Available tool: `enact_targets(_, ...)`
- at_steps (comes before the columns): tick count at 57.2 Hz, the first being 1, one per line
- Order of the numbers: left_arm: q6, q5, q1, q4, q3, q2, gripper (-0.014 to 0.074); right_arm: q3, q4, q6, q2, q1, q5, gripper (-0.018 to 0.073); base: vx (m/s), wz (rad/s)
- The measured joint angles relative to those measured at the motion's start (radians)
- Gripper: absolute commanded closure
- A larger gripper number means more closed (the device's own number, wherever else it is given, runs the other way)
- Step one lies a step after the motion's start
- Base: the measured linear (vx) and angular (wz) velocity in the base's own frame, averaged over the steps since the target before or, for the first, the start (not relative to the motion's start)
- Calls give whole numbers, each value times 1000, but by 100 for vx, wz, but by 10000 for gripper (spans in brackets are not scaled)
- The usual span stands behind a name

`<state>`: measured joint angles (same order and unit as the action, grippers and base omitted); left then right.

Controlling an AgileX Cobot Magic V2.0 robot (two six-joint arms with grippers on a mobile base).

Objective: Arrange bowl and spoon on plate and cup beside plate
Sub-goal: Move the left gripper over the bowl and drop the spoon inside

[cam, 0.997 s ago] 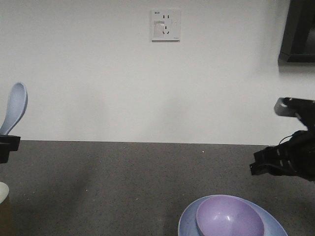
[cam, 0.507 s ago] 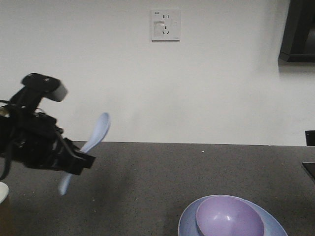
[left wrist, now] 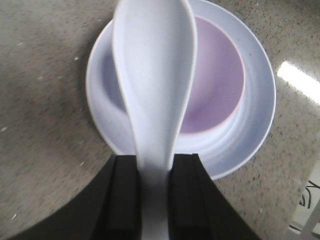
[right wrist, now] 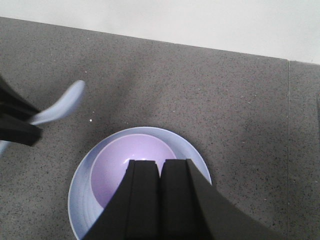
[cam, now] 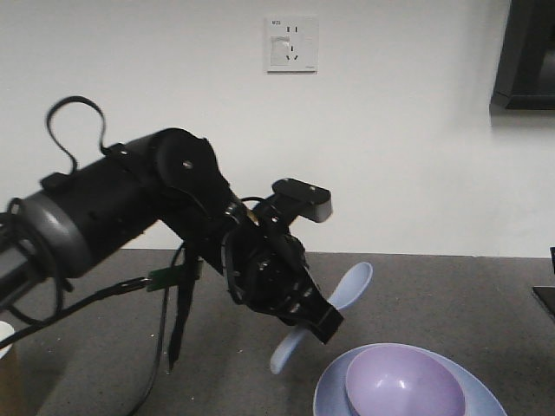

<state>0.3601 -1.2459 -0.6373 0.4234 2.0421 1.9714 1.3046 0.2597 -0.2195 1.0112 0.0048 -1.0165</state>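
Note:
My left gripper (cam: 314,322) is shut on the handle of the pale blue-white spoon (cam: 345,289). It holds the spoon in the air just left of and above the plate. In the left wrist view the spoon (left wrist: 152,75) points out over the lilac bowl (left wrist: 215,85), which sits in the pale blue plate (left wrist: 255,115). The front view shows the bowl (cam: 403,383) and the plate (cam: 328,392) at the bottom right. My right gripper (right wrist: 160,167) is shut and empty, high above the bowl (right wrist: 112,170) and plate (right wrist: 80,200). A sliver of the cup (cam: 5,364) shows at the bottom left edge.
The dark speckled counter (cam: 434,286) runs back to a white wall with a socket (cam: 292,44). A dark cabinet (cam: 525,52) hangs at the top right. My left arm and its cables (cam: 173,303) span the counter's left half.
My left arm has swung from the far left to beside the plate, carrying the spoon, now tipped lower. The right arm has left the front view.

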Motion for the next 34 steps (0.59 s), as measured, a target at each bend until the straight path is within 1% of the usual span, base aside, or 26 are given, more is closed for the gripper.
enact_targets(9,-32,-2,-37,1,77,103,596,0,-6,0,0,0,-7,571,0,0)
enact_targets(21,-55,17,-64,1,95,174,578,0,-7,0,0,0,-7,571,0,0)
enact_targets(27,-60,35,-74,1,95,186,524,0,-7,0,0,0,-7,571,0,0)
enact_targets(34,-61,40,-85,2,95,191,412,0,-7,0,0,0,-9,571,0,0)
